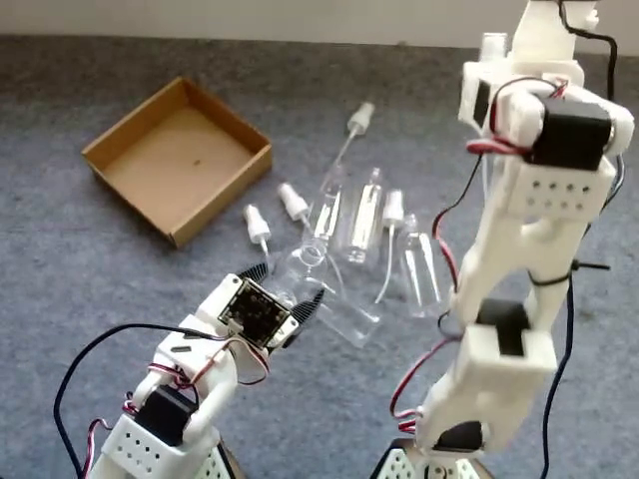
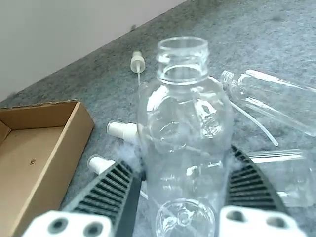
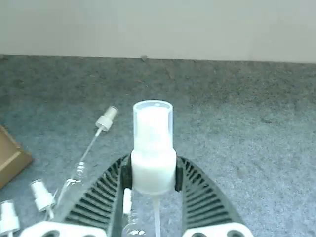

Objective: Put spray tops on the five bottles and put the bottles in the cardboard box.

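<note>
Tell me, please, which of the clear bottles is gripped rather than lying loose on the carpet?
The uncapped bottle clamped in the left end effector. Its open neck points away from the wrist, while the other bottles lie on their sides on the carpet.

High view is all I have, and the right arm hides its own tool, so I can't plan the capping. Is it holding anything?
Observer: Yes, the right tool is shut on a white spray top, its tube hanging down.
Operator: Is the left tool actually on its bottle?
Observer: The left tool is shut on the clear bottle, a finger on each side; its neck is bare.
</note>
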